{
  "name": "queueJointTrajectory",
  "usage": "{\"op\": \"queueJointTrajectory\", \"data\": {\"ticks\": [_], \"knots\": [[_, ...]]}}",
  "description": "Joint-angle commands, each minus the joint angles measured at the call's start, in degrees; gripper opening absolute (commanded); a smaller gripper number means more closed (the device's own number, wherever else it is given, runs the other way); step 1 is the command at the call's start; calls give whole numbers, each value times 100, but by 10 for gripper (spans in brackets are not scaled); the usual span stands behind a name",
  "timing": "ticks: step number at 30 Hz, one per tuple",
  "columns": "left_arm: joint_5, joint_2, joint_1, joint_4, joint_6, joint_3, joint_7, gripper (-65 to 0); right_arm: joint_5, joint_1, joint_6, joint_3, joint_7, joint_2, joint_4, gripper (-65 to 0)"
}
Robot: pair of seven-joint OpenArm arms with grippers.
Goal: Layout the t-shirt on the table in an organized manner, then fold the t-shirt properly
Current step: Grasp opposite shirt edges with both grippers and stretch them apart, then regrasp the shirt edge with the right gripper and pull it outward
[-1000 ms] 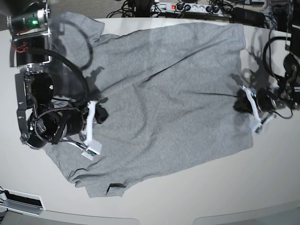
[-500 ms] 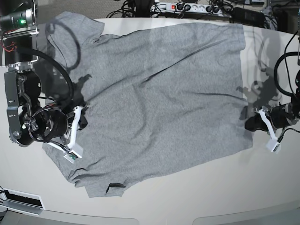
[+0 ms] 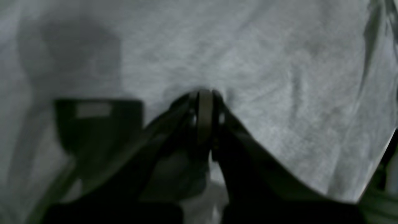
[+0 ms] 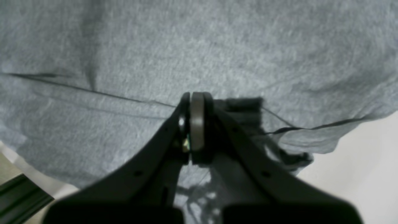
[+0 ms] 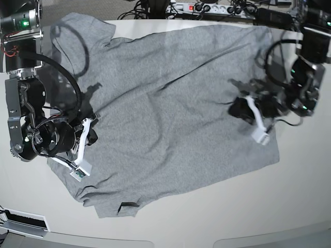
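Note:
The grey t-shirt (image 5: 170, 113) lies spread flat on the white table (image 5: 295, 206), plain side up, collar end toward the left and hem toward the right. My left gripper (image 5: 237, 109) hovers over the shirt's right part, a little inside the hem, fingers shut; the left wrist view shows its shut tips (image 3: 203, 93) over grey cloth (image 3: 279, 62) with nothing between them. My right gripper (image 5: 93, 135) is shut over the shirt's left side near a sleeve. In the right wrist view its tips (image 4: 196, 95) stand above wrinkled fabric (image 4: 217, 46), bare table (image 4: 367, 174) at the lower right.
A power strip with cables (image 5: 207, 8) runs along the table's far edge. A dark fixture (image 5: 23, 221) sits at the near left corner. The right arm's bulky motor housing (image 5: 31, 139) overhangs the table's left edge.
My left gripper has swung from beyond the hem at the right inward and up over the shirt. The right gripper drifted left earlier and has held still since. Both stayed shut.

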Motion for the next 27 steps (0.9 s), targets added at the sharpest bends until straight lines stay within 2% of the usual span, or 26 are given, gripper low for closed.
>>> {"op": "queueJointTrajectory", "data": {"ticks": [1, 3, 10, 13, 15, 20, 24, 25, 27], "knots": [[304, -149, -22, 61, -8, -35, -72, -650, 175, 173, 44, 37, 85, 59, 103, -650], [835, -177, 72, 61, -7, -35, -396, -650, 210, 175, 44, 37, 85, 61, 103, -650], [1971, -597, 116, 50, 1095, -35, -1209, -650, 179, 173, 42, 37, -48, 63, 103, -650], [2284, -837, 111, 50, 1683, -35, -1519, -650, 122, 175, -2, 37, -68, 63, 103, -650], [2378, -990, 94, 50, 1958, -35, -1696, -650, 85, 175, -120, 37, -70, 63, 103, -650], [2387, -1246, -131, 50, 2046, -35, -1867, -650, -4, 175, -380, 37, -50, 59, 103, -650], [2221, -1250, -398, 50, 2002, -35, -1862, -650, 680, 173, -219, 35, -31, 57, 103, -650], [2149, -1246, -444, 50, 1982, -35, -1858, -650, 868, 155, -221, 31, -20, 44, 103, -596], [2015, -1235, -525, 50, 1832, -35, -1786, -650, 1056, 127, -227, 22, -13, -24, 101, -401]]}}
